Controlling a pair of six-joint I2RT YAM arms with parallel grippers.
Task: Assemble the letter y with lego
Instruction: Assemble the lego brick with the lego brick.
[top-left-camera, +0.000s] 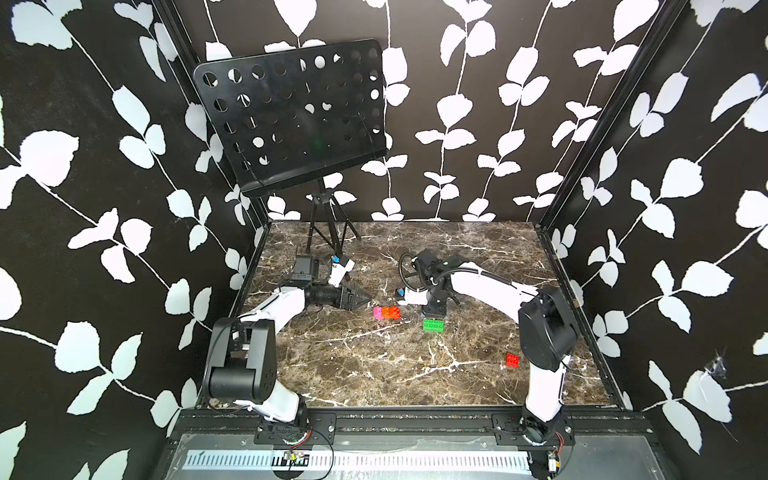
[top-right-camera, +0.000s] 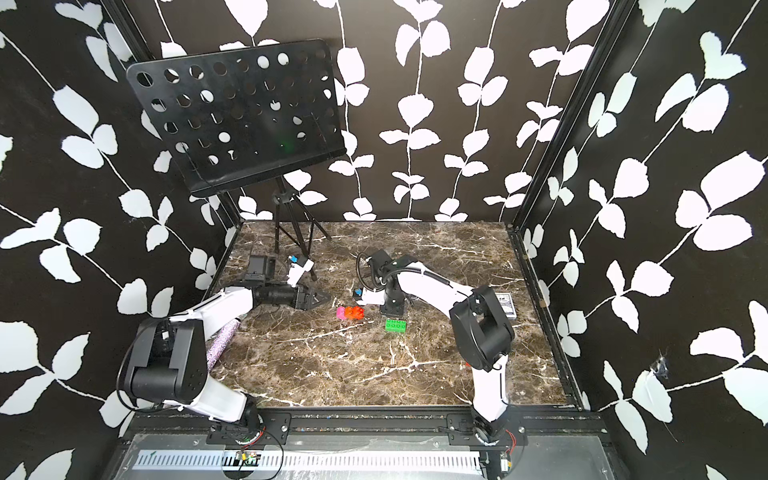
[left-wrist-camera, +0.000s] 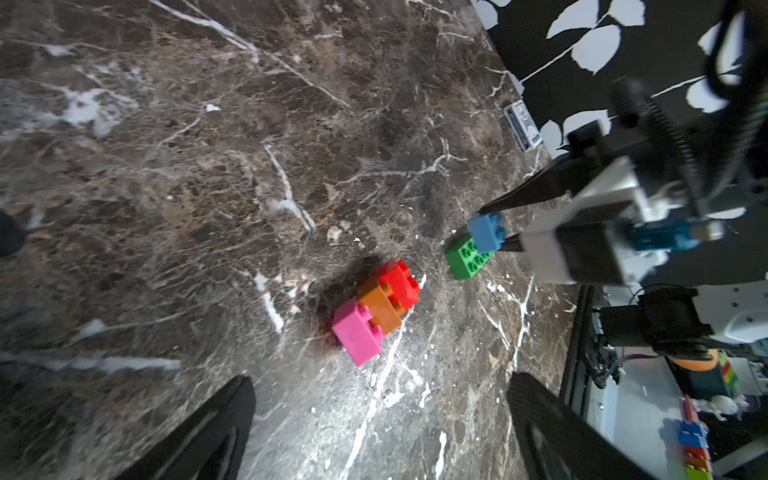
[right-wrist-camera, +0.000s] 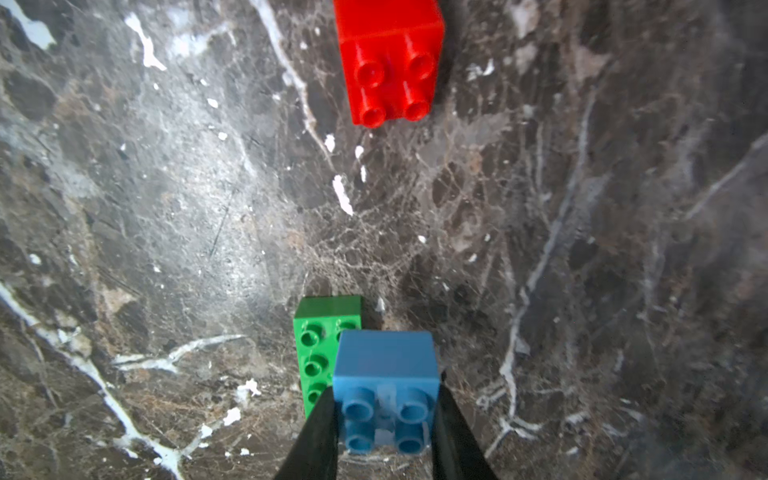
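A joined row of pink, orange and red lego (top-left-camera: 387, 312) (top-right-camera: 350, 312) (left-wrist-camera: 376, 309) lies on the marble table. To its right lies a longer green brick (top-left-camera: 433, 324) (top-right-camera: 395, 325) (right-wrist-camera: 324, 345). My right gripper (top-left-camera: 434, 312) (right-wrist-camera: 386, 399) points down, shut on a light blue brick (right-wrist-camera: 386, 390) (left-wrist-camera: 487, 232). It holds the brick over one end of the green brick; whether they touch I cannot tell. A loose red brick (top-left-camera: 512, 360) (right-wrist-camera: 390, 62) sits near the right arm. My left gripper (top-left-camera: 368, 297) (left-wrist-camera: 380, 378) is open and empty, just left of the row.
A black perforated music stand (top-left-camera: 291, 112) on a tripod stands at the back left. A card box (top-right-camera: 506, 305) (left-wrist-camera: 523, 126) lies by the right wall. A purple glittery roll (top-right-camera: 222, 345) lies under the left arm.
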